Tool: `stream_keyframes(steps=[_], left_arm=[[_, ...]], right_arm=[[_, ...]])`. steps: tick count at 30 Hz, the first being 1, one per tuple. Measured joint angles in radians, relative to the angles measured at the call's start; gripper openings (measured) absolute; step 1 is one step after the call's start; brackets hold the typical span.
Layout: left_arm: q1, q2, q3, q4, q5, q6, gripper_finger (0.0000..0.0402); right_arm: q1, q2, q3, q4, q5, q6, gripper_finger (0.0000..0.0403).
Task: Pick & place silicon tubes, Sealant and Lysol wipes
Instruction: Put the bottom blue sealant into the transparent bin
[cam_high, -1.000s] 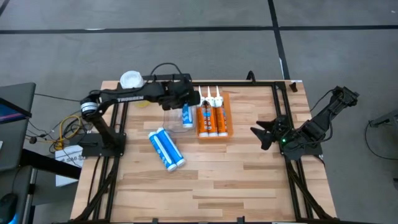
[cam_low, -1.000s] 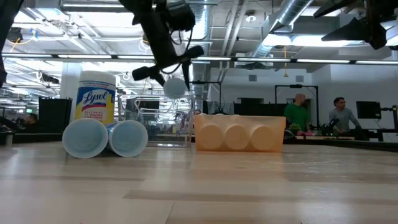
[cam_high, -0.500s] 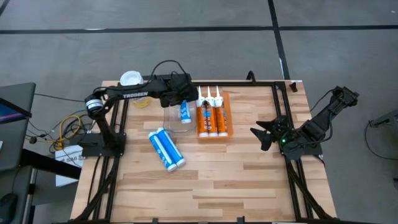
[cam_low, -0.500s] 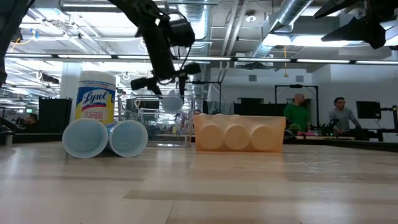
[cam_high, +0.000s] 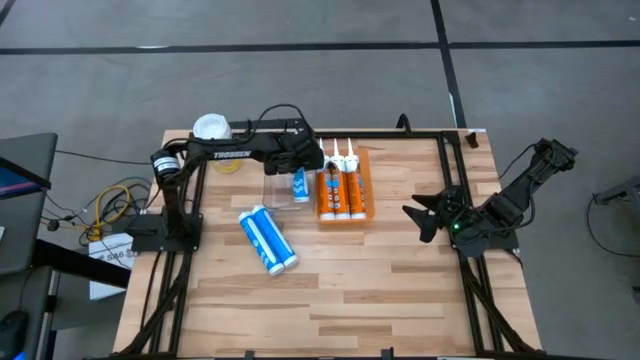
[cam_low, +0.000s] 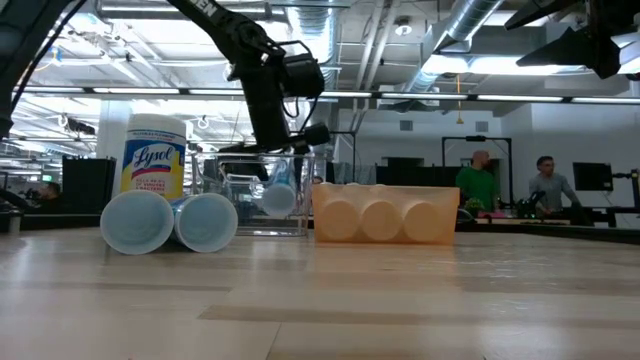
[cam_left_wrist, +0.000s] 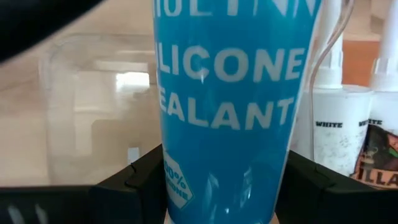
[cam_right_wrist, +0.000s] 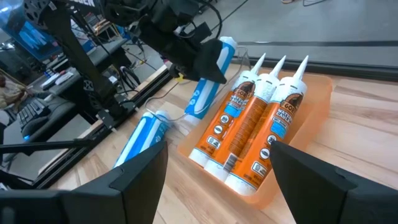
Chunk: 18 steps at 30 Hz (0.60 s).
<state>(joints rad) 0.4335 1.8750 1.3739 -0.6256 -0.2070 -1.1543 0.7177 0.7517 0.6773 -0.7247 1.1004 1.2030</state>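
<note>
Blue tubes (cam_high: 268, 239), orange sealant tubes (cam_high: 340, 190)

Both arms are matte black, built of boxy segments joined by rounded joints. The left arm (cam_high: 235, 153) carries white "TROSSEN" lettering along its forearm, a silver ring at the joint farthest from its end effector (cam_high: 300, 160), and a black cable looping above the wrist. The right arm (cam_high: 505, 200) shows a small green light near its end effector (cam_high: 425, 218).
</note>
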Motion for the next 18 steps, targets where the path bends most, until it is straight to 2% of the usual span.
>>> stream_keyframes(steps=[8, 18], left_arm=[[-0.021, 0.018, 0.000, 0.016, -0.015, 0.020, 0.0206], [-0.025, 0.061, 0.000, 0.052, 0.089, 0.018, 0.0223]], right_arm=[[0.000, 0.000, 0.000, 0.000, 0.002, 0.000, 0.0276], [0.000, 0.000, 0.000, 0.003, 0.001, 0.001, 0.0276]])
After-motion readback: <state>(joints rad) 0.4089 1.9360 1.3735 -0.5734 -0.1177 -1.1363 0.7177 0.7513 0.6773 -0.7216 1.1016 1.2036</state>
